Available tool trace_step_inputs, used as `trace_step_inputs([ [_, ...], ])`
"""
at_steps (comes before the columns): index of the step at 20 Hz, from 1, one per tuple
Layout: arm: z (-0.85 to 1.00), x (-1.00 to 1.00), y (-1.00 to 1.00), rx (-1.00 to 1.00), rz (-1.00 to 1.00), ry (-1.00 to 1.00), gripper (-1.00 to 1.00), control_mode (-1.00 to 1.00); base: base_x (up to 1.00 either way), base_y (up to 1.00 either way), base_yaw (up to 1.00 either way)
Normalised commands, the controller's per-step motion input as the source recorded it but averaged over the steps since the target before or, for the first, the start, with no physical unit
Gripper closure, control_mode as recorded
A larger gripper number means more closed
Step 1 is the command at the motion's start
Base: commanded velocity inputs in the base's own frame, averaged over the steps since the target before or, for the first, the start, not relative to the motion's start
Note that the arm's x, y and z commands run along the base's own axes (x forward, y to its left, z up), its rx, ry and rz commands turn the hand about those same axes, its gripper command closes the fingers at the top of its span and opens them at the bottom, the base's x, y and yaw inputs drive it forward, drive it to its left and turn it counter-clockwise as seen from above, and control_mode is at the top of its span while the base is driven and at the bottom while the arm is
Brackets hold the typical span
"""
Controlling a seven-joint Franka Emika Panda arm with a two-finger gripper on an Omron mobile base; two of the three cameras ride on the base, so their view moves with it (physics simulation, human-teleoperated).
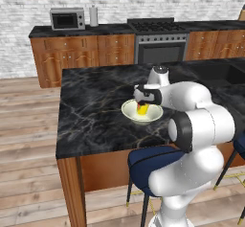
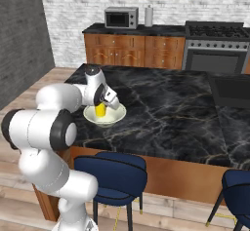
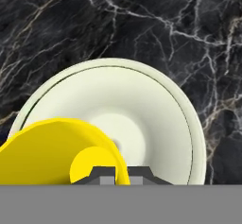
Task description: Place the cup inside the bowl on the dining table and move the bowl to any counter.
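Blue stool (image 1: 150, 166) beside dining table (image 1: 91, 111), cup (image 1: 142, 109) within bowl (image 1: 133, 113)

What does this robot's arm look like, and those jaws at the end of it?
The arm is built of thick, rounded, glossy white segments linked by dark round joints, like a chain of fat tubes. The gripper ends in two small, dark grey, blocky tips set close side by side. No loose cables or markings are visible.
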Motion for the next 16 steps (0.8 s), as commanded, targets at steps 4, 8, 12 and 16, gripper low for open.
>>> trace_step_inputs([
  [4, -0.31, 0.0, 0.0, 0.0, 0.0, 0.0, 1.0, -1.0, 0.0, 0.0, 0.0],
  [8, -0.19, 0.0, 0.0, 0.0, 0.0, 0.0, 1.0, -1.0, 0.0, 0.0, 0.0],
  [12, -0.15, 0.0, 0.01, -0.01, 0.0, 0.0, 1.0, -1.0, 0.0, 0.0, 0.0],
  [16, -0.15, 0.0, 0.01, -0.01, 0.0, 0.0, 1.0, -1.0, 0.0, 0.0, 0.0],
])
